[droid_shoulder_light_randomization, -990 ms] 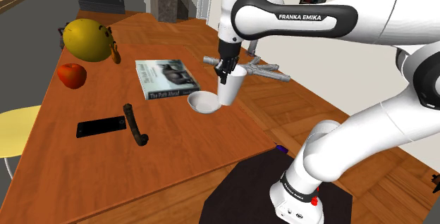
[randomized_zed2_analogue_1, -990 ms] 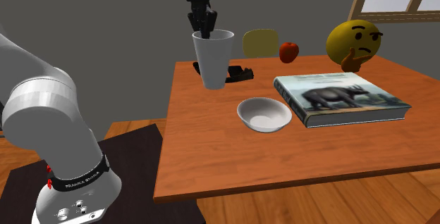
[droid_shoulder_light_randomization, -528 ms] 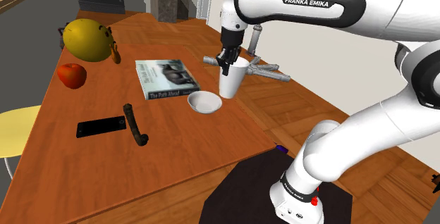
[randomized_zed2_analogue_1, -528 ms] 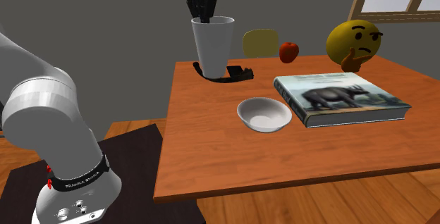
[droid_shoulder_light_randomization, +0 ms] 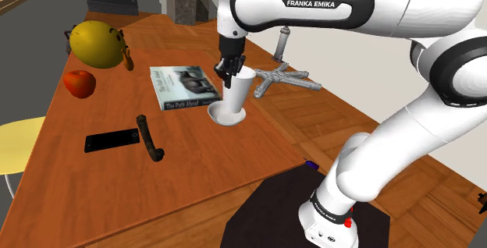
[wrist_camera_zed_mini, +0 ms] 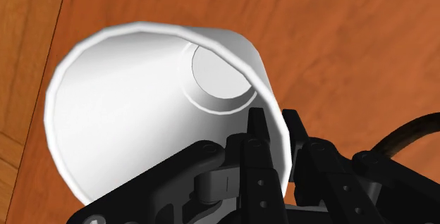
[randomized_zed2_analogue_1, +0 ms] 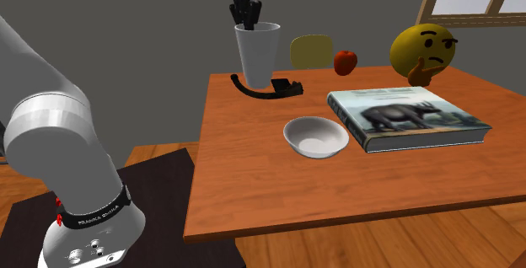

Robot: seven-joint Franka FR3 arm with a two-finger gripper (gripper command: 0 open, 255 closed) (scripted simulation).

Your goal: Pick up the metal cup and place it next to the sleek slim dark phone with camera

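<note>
A plain white cup (droid_shoulder_light_randomization: 236,96) hangs upright in the air above the wooden table (droid_shoulder_light_randomization: 226,161), clasped at its rim by my black gripper (droid_shoulder_light_randomization: 228,67). In the second exterior view the cup (randomized_zed2_analogue_1: 256,54) is lifted above the table's far end with the gripper (randomized_zed2_analogue_1: 246,15) on its rim. The wrist view looks into the cup (wrist_camera_zed_mini: 141,96), one finger inside and one outside its wall. The dark slim phone (droid_shoulder_light_randomization: 113,140) lies flat near the shoulder view's left, well apart from the cup, beside a dark curved object (droid_shoulder_light_randomization: 148,138).
A white bowl (droid_shoulder_light_randomization: 221,115) sits partly behind the cup in the shoulder view, next to a book (droid_shoulder_light_randomization: 183,86). A red apple (droid_shoulder_light_randomization: 79,83) and a yellow emoji figure (droid_shoulder_light_randomization: 96,44) stand further left. A grey metal piece (droid_shoulder_light_randomization: 279,75) lies behind the cup.
The arm has carried the cup toward the shoulder view's left, from beside the bowl to where the two overlap in that view. In the second exterior view the cup has risen and moved further away.
</note>
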